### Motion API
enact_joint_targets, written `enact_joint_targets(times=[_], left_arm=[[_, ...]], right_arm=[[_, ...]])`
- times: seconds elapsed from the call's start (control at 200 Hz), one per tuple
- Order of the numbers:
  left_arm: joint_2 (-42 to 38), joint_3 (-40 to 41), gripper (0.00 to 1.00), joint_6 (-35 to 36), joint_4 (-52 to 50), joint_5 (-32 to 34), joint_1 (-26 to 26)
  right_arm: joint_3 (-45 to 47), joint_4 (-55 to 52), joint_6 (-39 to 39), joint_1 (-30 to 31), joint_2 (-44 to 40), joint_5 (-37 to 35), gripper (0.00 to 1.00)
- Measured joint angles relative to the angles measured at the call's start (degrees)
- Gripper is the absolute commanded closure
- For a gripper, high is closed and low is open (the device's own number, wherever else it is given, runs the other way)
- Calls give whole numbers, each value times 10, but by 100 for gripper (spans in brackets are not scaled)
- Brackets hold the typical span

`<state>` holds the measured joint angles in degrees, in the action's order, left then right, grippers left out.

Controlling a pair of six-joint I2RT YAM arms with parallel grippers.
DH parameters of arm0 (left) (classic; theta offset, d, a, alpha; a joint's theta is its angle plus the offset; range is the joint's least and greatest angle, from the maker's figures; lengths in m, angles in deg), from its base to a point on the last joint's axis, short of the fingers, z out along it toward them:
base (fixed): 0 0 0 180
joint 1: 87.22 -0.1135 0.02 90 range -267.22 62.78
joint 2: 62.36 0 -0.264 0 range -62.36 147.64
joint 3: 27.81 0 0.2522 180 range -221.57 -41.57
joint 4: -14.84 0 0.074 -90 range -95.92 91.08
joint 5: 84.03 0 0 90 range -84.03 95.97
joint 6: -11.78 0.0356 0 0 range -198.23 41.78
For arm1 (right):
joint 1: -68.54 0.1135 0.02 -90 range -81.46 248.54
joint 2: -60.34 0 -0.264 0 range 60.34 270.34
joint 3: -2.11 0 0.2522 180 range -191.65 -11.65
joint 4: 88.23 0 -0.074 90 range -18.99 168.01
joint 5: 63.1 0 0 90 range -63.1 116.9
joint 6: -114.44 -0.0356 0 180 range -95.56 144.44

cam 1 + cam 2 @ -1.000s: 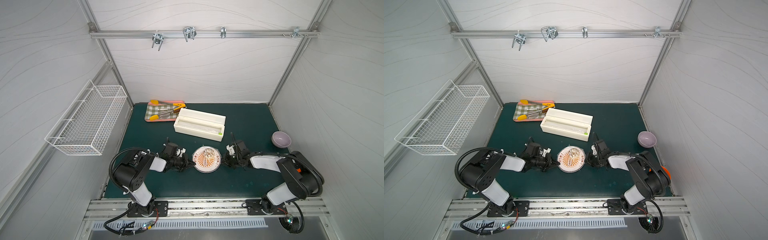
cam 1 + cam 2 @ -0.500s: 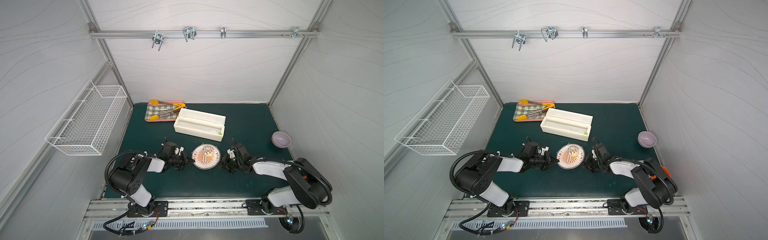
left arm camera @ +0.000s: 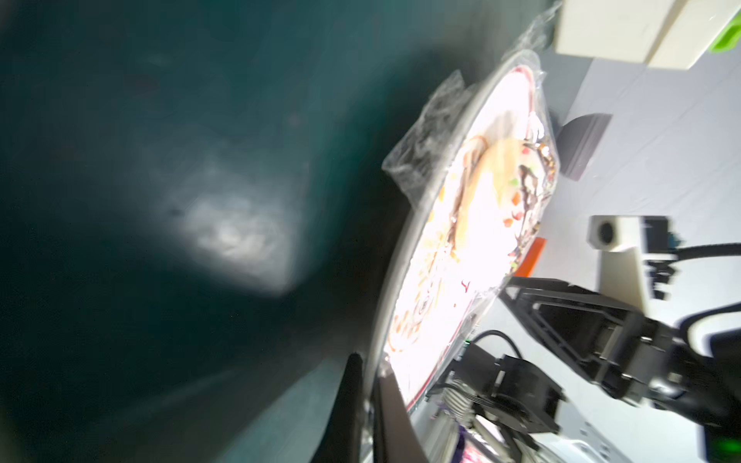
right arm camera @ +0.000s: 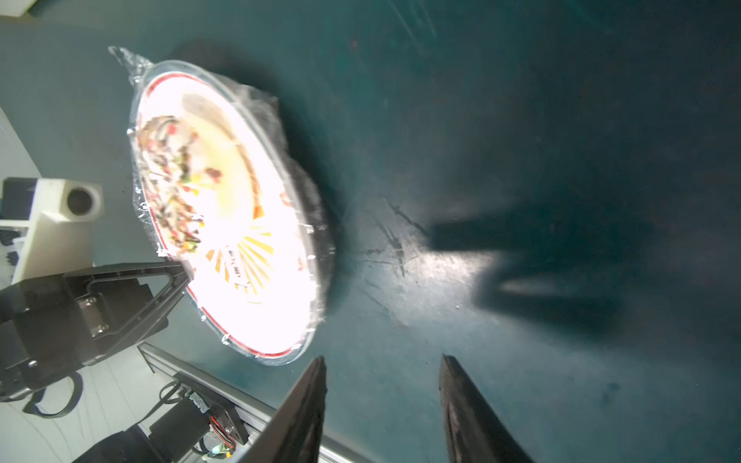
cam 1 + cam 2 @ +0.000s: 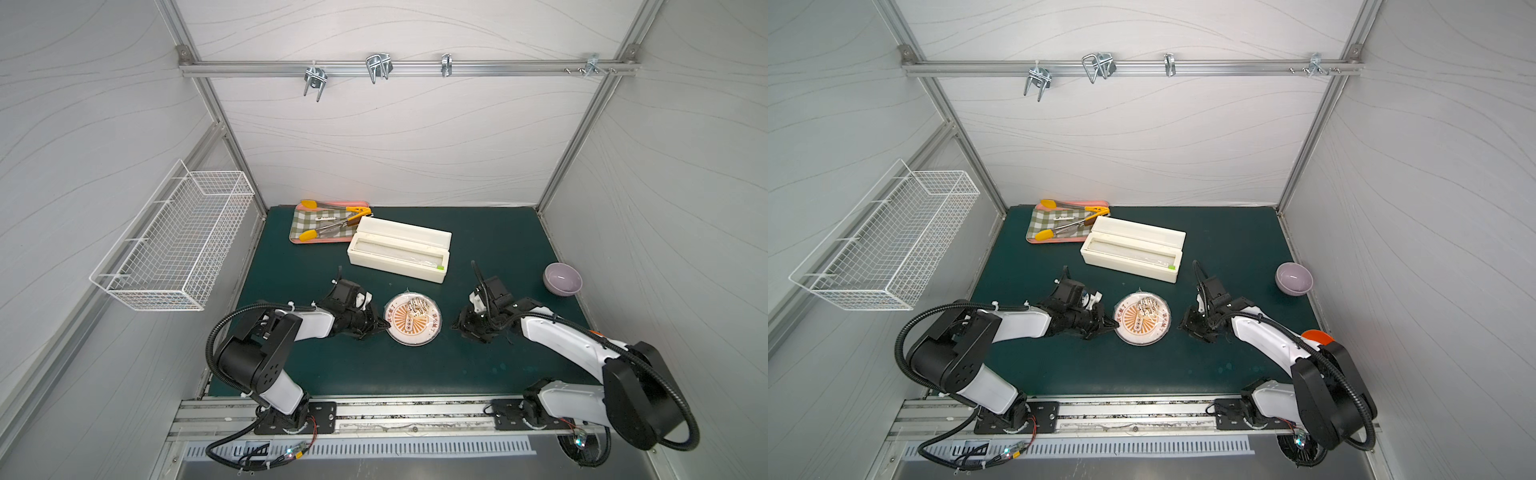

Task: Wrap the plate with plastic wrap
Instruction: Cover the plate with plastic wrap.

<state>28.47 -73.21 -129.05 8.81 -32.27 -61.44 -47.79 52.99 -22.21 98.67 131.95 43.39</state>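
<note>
The plate (image 5: 412,319) (image 5: 1143,318), white with an orange sunburst and a brown-white food piece, lies on the green mat mid-table. Plastic wrap (image 3: 425,160) covers its top and bunches crinkled under the rim; a loose tail of plastic wrap (image 4: 124,60) sticks out at the far edge. My left gripper (image 5: 383,326) (image 3: 367,366) is shut on the wrap at the plate's left rim. A short way right of the plate, my right gripper (image 5: 457,325) (image 4: 383,373) stands open, low over the mat, holding nothing.
The cream dispenser box (image 5: 399,249) lies just behind the plate. A checked tray with yellow tongs (image 5: 328,222) sits at the back left. A lilac bowl (image 5: 562,278) stands at the right edge. An orange bowl (image 5: 1316,336) peeks from behind the right arm. A wire basket (image 5: 178,237) hangs on the left wall.
My right gripper has opened, let go at the plate's right rim and drawn back a little to the right. The left gripper stays shut at the left rim.
</note>
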Motion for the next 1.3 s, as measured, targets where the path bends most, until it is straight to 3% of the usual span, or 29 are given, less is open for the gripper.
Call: enact_joint_targets(times=[0.245, 0.42, 0.73, 0.855, 1.075, 1.301], left_arm=[[0, -14, 100, 38, -19, 45, 31], [-17, -19, 67, 63, -72, 62, 26], [-98, -4, 49, 73, -171, 48, -75], [-66, -48, 51, 80, -169, 36, -67], [33, -119, 64, 101, -133, 31, -49], [78, -138, 97, 118, -127, 24, -42]], right_arm=[[-45, 33, 17, 0, 71, 0, 57], [-71, 43, 35, 1, 122, 2, 58], [-95, 45, 66, 1, 132, 8, 56], [-96, 49, 74, 1, 136, 15, 56], [-96, 51, 78, 1, 150, 23, 60], [-96, 60, 81, 1, 162, 31, 66]])
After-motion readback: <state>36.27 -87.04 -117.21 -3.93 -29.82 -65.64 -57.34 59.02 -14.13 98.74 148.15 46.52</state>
